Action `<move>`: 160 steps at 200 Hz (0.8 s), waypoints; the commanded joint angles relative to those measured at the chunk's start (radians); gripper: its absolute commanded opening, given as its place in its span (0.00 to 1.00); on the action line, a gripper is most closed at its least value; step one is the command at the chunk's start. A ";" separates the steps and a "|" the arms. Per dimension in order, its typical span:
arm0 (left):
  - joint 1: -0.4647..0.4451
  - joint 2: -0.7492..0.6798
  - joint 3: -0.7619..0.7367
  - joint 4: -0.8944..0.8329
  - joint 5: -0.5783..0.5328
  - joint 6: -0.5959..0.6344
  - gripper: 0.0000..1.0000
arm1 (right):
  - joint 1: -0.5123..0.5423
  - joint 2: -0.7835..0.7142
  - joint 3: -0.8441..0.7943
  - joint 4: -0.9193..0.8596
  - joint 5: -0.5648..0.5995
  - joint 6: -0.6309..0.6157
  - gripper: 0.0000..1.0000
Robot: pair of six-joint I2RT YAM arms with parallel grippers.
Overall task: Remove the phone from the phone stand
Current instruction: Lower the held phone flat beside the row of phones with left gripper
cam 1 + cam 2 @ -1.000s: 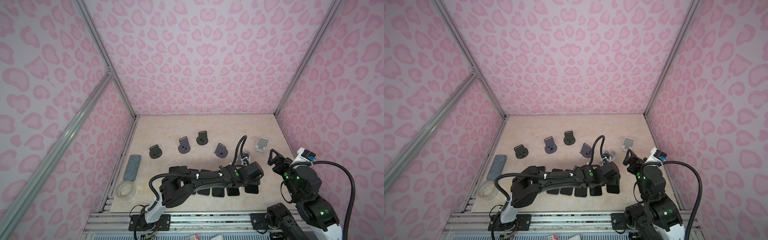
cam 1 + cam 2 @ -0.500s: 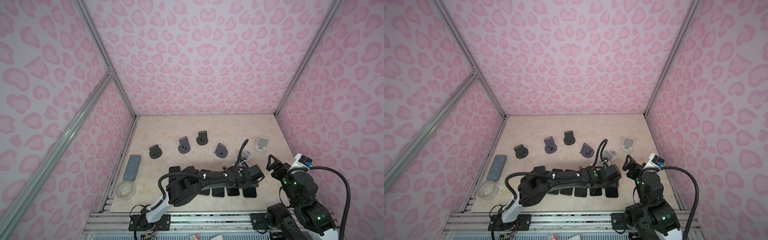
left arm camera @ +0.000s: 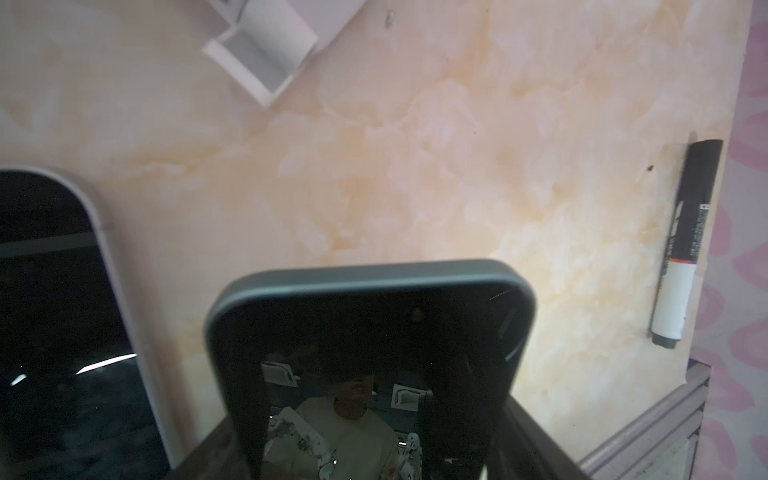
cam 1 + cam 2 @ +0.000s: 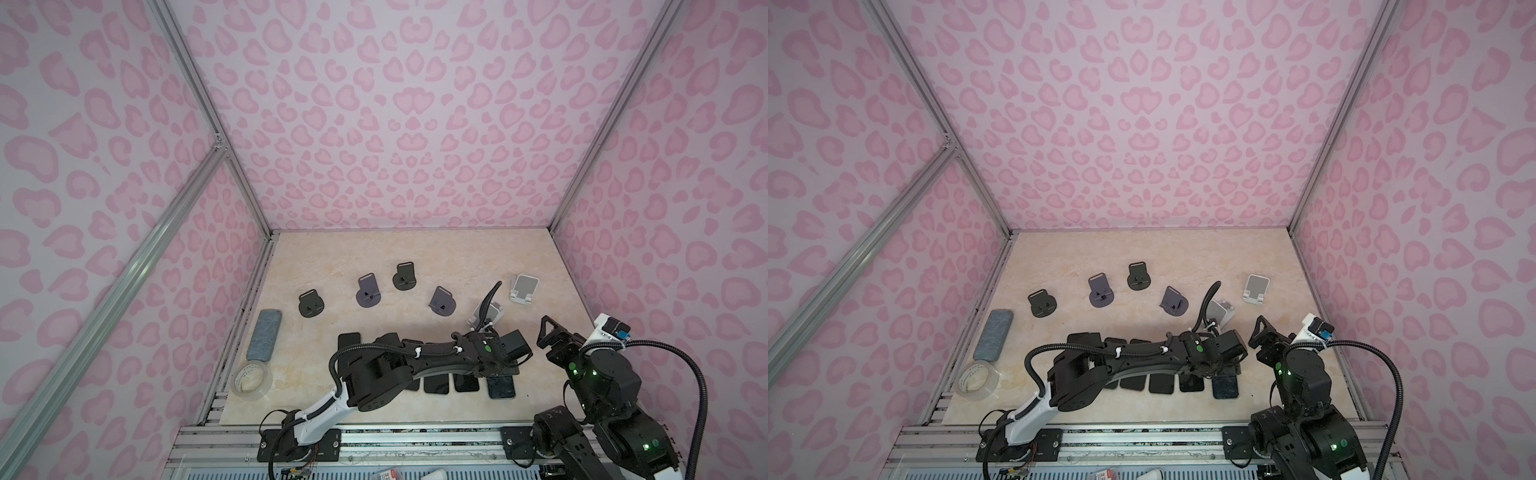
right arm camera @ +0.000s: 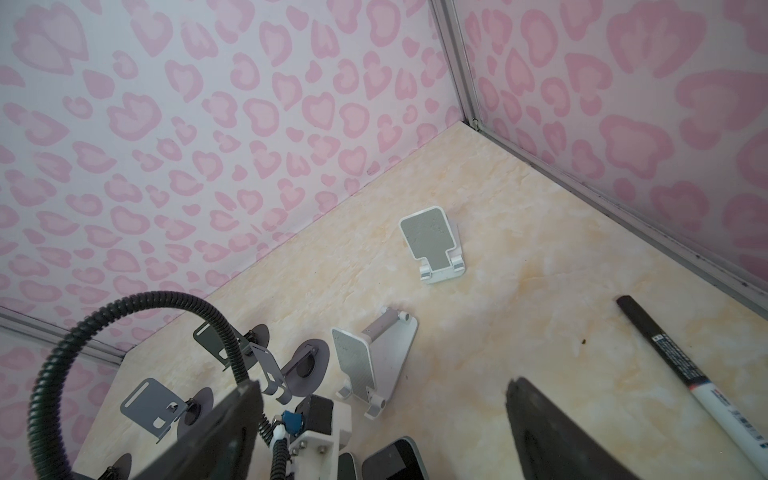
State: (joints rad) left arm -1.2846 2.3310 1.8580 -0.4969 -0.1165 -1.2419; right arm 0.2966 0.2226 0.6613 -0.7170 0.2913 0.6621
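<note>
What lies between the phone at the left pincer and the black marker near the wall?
Nothing: only bare marble tabletop separates the phone from the marker, as the left wrist view shows.

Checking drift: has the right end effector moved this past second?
Yes. The right end effector drew back toward the near edge, away from the far white phone stand.
</note>
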 commanded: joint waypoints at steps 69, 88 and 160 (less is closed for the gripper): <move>-0.006 0.065 0.082 -0.232 -0.032 -0.072 0.60 | 0.000 0.051 0.058 -0.021 -0.073 -0.042 0.93; -0.006 0.068 0.087 -0.256 -0.041 -0.083 0.62 | 0.000 0.039 0.051 -0.019 -0.072 -0.044 0.93; 0.001 0.082 0.094 -0.256 0.018 -0.104 0.69 | 0.000 0.020 0.124 -0.074 -0.081 -0.114 0.93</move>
State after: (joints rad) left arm -1.2839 2.3894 1.9652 -0.6201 -0.1287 -1.3159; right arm 0.2966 0.2512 0.7757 -0.7574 0.2279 0.5816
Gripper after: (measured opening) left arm 0.751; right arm 0.933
